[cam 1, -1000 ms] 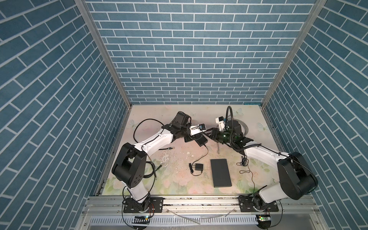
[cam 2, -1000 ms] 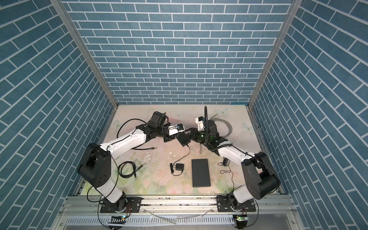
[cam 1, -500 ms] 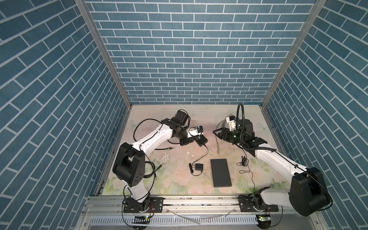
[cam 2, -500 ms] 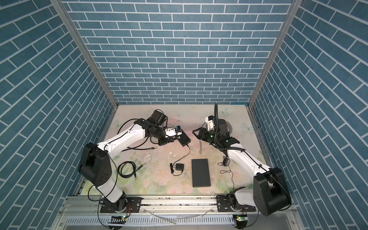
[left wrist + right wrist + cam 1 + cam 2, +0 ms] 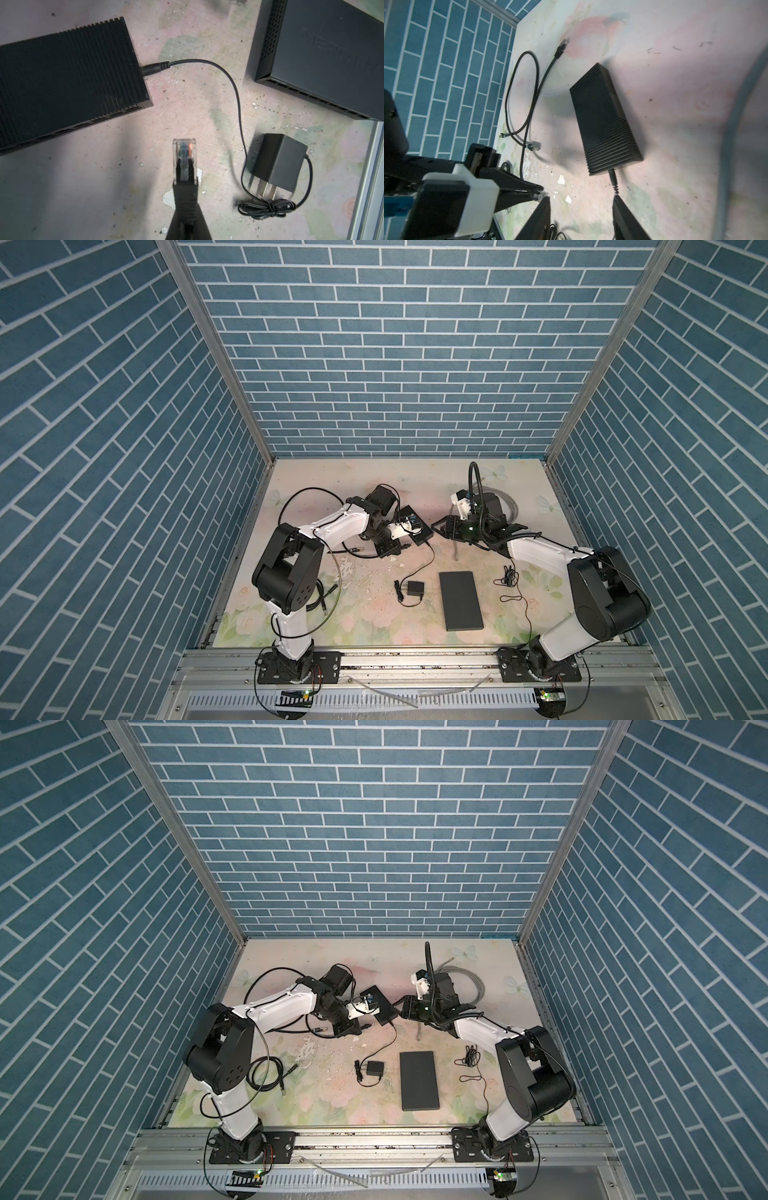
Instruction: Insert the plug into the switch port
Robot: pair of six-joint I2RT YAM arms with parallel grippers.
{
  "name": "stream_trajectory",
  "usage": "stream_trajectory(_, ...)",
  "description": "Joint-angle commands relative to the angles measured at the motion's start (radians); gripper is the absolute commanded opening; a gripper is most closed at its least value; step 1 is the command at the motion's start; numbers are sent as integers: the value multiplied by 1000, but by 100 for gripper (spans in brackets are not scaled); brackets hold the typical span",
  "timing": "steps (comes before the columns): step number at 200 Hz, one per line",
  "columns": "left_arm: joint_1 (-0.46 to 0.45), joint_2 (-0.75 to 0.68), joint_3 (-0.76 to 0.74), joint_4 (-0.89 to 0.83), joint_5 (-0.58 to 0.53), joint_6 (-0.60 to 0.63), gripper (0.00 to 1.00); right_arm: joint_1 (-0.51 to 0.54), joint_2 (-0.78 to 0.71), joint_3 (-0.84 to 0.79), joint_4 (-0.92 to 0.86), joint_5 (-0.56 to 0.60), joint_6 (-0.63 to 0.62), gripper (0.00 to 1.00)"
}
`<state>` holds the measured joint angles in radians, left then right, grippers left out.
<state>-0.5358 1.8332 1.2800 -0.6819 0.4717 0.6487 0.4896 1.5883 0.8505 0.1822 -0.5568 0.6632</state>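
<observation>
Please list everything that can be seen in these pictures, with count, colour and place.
plug: one, clear, held above the table.
ribbed switch: one, black, mid-table, plug not yet in.
flat switch: one, dark grey, front centre.
power adapter: one, black, beside flat switch, corded into ribbed switch.
black cables: at least two, table's left side.
grey cable: one, back right.
thin cord: one, black, by right arm.
left gripper: shut on plug.
right gripper: open, empty.

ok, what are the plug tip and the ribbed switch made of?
The plug looks like clear glossy plastic: coloured wires show through it. The ribbed switch is matte black with fine ridges; plastic or metal, can't tell.
</observation>
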Motion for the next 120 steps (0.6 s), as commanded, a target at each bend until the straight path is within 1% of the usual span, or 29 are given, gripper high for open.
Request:
stream_trajectory(1, 6, 12, -1, 20, 35, -16, 0, 27, 32, -40, 236, -86, 146, 48)
stream_trajectory(14, 5, 14, -2, 30, 52, -20, 0, 50, 58, -70, 330, -100, 209, 48)
stream_trajectory(35, 6, 20, 4, 31, 61, -20, 0, 81, 103, -85, 425, -109, 263, 47)
stream_trajectory(67, 11, 16, 1, 35, 50, -15, 0, 106, 143, -94, 472, -103, 301, 45)
stream_trajectory(93, 13, 11, 1, 36, 41, -17, 0, 116, 155, -111, 494, -95, 327, 39)
stream_trajectory(120, 13, 3, 4, 48, 28, -21, 0, 125, 172, -141, 567, -95, 385, 35)
